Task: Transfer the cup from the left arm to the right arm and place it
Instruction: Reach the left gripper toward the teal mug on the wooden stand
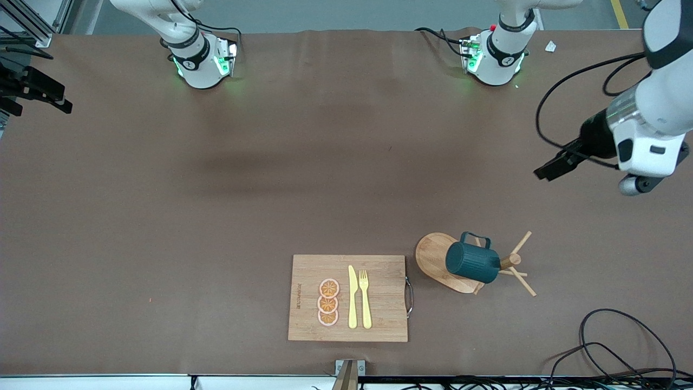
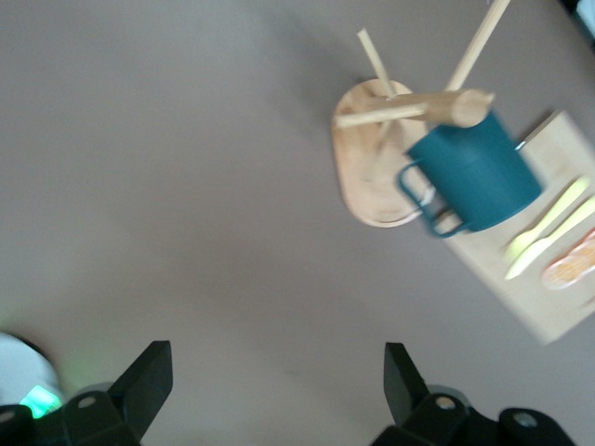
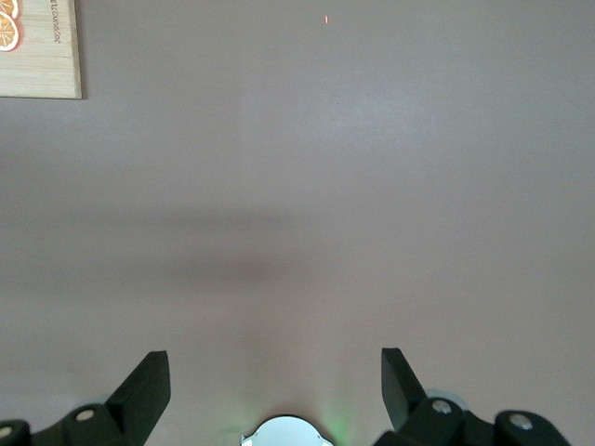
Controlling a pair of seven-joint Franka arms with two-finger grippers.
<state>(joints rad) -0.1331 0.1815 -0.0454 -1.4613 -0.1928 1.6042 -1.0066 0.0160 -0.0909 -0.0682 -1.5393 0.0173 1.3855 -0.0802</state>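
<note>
The cup hangs on a peg of the rack, tipped on its side, mouth toward the rack's post and pegs, its base toward the board. Its handle loops on the side farther from the front camera, toward the arm bases. The rack stands on the tabletop beside the board, toward the left arm's end.

The left gripper is the nearer one: it hangs over bare tabletop at that end, farther from the front camera than the cup, jaws spread wide and empty. The cup lies ahead of those jaws, handle facing them in the left wrist view.

The right gripper waits up by its own base, jaws also wide and empty.
</note>
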